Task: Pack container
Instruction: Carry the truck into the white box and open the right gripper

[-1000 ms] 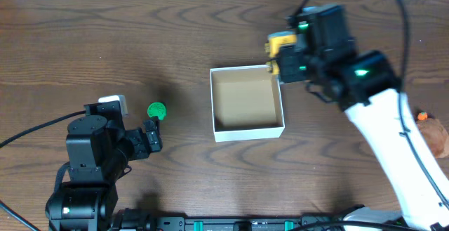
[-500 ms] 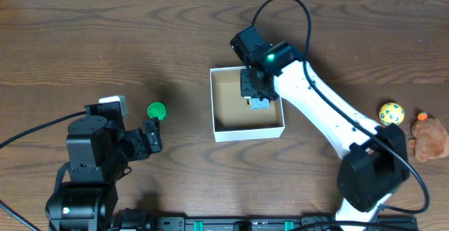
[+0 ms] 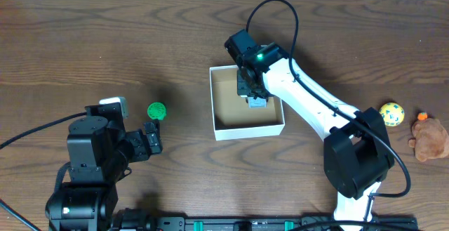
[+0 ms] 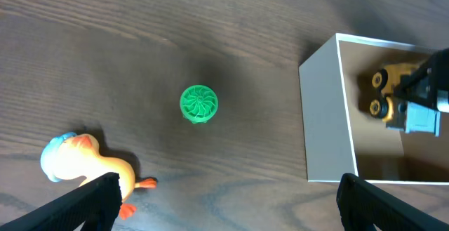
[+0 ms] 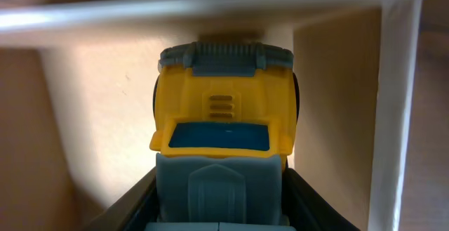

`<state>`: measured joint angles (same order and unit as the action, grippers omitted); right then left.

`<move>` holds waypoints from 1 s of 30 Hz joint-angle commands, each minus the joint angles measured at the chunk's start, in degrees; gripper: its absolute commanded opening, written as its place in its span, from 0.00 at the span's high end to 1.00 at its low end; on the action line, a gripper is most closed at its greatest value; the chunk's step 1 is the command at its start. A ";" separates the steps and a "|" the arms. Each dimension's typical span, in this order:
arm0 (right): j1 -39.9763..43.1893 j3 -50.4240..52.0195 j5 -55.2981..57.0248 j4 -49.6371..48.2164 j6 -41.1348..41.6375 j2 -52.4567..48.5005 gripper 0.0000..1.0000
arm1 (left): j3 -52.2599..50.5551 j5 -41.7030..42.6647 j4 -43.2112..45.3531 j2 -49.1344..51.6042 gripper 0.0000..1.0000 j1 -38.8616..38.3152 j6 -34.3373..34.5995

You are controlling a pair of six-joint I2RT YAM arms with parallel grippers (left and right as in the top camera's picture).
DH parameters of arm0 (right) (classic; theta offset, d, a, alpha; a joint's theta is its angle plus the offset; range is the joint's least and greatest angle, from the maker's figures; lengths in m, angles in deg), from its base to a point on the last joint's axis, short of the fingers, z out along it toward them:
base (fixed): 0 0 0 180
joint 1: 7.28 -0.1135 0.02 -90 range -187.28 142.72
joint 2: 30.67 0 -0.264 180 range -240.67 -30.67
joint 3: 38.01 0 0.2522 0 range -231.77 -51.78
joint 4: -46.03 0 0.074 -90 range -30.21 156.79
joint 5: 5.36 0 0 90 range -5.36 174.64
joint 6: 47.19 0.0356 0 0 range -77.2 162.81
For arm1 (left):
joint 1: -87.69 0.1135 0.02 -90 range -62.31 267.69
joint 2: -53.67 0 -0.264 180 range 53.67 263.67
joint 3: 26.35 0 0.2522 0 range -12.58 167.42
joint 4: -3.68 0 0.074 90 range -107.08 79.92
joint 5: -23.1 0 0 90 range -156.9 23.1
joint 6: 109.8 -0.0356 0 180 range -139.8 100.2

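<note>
The container [image 3: 219, 129] is a small square white box with a tan inside at the table's middle; it also shows in the left wrist view [image 4: 324, 119] and the right wrist view [image 5: 396, 83]. My right gripper [image 3: 252, 94] is inside the container, shut on a yellow and grey toy truck [image 5: 223, 129], also seen in the left wrist view [image 4: 400, 101]. My left gripper [image 3: 147, 140] is open and empty, near the table's front left. A green round toy [image 3: 156, 110] lies beside it, also in the left wrist view [image 4: 198, 104]. A yellow duck toy [image 4: 84, 162] lies by the left fingers.
A yellow spotted ball [image 3: 391, 114] and a brown plush toy [image 3: 429, 138] lie at the right edge of the table. The right arm [image 3: 316, 115] stretches across from the front right to the container.
The right arm swung from the container's far right corner into the container with the truck, then shifted slightly left. The left arm has not moved.
</note>
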<state>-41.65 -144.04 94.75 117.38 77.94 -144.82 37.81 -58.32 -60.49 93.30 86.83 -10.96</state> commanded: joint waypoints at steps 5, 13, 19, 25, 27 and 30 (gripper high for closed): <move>0.22 -0.28 2.19 2.16 2.38 0.11 0.94 | 0.79 -0.72 -0.13 -0.04 0.02 -0.13 0.22; 0.55 -0.28 1.90 3.28 2.49 0.11 0.28 | 0.79 -0.72 -0.09 -0.04 0.02 -0.13 0.22; 0.55 -0.28 1.92 3.15 2.47 0.11 0.20 | 0.79 -0.72 -0.11 -0.04 0.02 -0.13 0.22; 0.55 -0.37 1.97 2.97 0.59 0.26 0.15 | 0.79 -0.72 -0.11 -0.04 0.02 -0.13 0.22; 0.55 -0.83 2.23 2.84 0.17 1.01 0.12 | 0.79 -0.72 -0.11 -0.04 0.02 -0.13 0.22; 0.55 -2.40 4.00 2.49 -1.25 4.28 0.08 | 0.79 -0.72 -0.13 -0.04 0.02 -0.13 0.24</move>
<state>-41.58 -144.09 96.13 120.06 78.49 -144.49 37.81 -58.32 -60.49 93.30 86.83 -10.96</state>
